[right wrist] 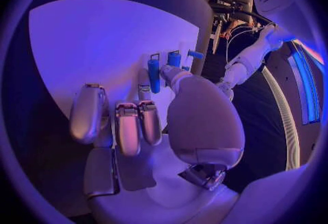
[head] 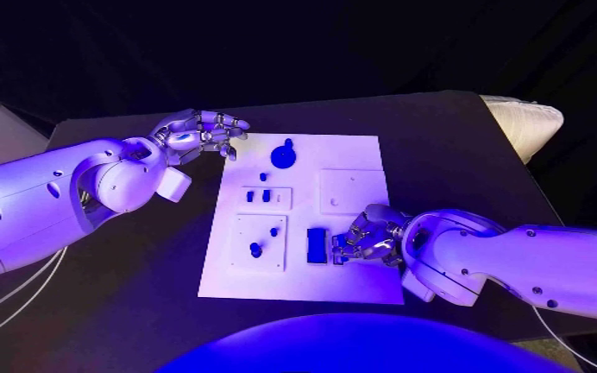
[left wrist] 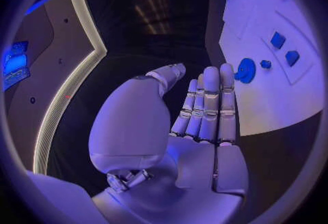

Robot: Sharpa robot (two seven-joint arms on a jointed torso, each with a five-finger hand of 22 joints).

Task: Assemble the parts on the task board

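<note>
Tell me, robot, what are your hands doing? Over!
Left hand open, hovering beside task board. Right hand above board by blue block; grip unclear. Gear untouched. Nothing blocking.

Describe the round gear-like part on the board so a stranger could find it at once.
Start at the white task board in the middle of the black table. Near the board's far edge, beside the left hand, lies the blue gear. It is round; the other blue parts are small blocks.

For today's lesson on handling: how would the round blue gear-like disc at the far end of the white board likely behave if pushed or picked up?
The round blue gear-like disc looks rigid, so it probably keeps its shape. It seems small and thin, so it is likely light. Lying flat on the white task board, it would probably slide, and could roll if tipped on edge.
</note>
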